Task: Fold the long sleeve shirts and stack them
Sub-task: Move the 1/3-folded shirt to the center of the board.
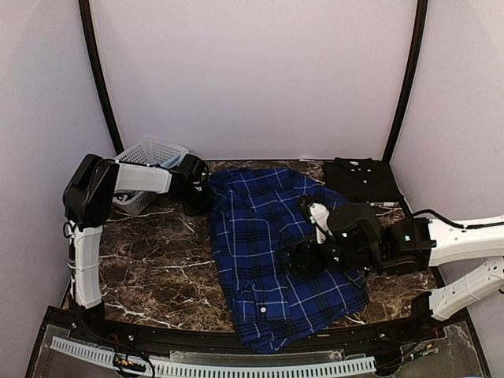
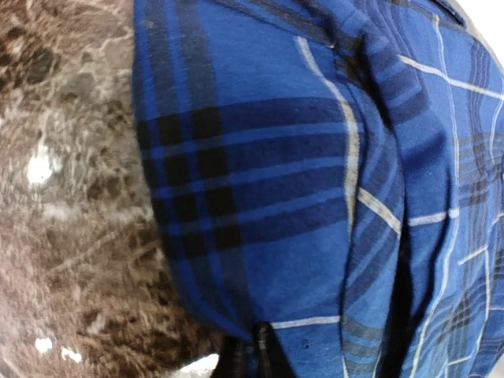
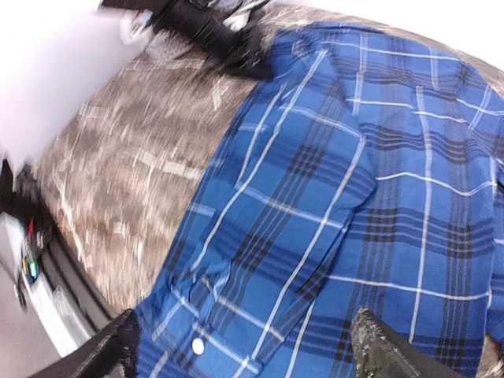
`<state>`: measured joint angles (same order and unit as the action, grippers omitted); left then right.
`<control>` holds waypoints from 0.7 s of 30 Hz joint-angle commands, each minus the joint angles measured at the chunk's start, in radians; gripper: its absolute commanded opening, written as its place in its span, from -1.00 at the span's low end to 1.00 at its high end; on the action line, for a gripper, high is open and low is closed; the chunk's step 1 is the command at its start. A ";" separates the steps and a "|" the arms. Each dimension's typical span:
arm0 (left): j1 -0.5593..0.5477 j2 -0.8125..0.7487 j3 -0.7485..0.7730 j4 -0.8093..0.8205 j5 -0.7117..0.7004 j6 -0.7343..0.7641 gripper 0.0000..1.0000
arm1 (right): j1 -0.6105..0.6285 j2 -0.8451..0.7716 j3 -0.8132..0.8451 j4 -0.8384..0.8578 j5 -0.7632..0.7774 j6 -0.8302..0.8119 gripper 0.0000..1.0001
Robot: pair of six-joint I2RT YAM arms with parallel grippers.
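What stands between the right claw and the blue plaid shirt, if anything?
Nothing visible. The right claw is open over the blue plaid shirt, and in the right wrist view only plaid cloth shows between its fingers. The white basket and the black shirt lie off to the sides.

We are looking down from above and behind the arm bases, taking in the whole desk (image 1: 157,268). At the left wrist we are sitting very close over the plaid shirt (image 2: 315,197). At the right wrist we are looking obliquely across it, the right claw (image 3: 248,346) framing the bottom. All views are sharing that shirt.
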<state>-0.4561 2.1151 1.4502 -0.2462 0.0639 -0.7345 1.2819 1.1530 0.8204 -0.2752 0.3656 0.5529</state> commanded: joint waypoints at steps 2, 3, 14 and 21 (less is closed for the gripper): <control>0.038 0.082 0.115 -0.115 -0.033 0.010 -1.00 | -0.135 0.012 0.055 0.122 0.053 -0.033 0.97; 0.048 0.109 0.166 -0.126 -0.040 0.019 -1.00 | -0.164 0.012 0.057 0.137 0.041 -0.026 0.97; 0.159 0.492 0.903 -0.448 -0.092 0.238 -0.98 | -0.346 0.021 0.035 0.172 -0.108 0.024 0.97; 0.142 0.446 0.977 -0.416 0.049 0.283 -0.25 | -0.358 0.064 0.001 0.127 -0.193 0.051 0.97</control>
<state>-0.2913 2.6476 2.4123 -0.6163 0.0410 -0.5018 0.9279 1.1927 0.8429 -0.1341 0.2436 0.5785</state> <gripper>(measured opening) 0.310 0.986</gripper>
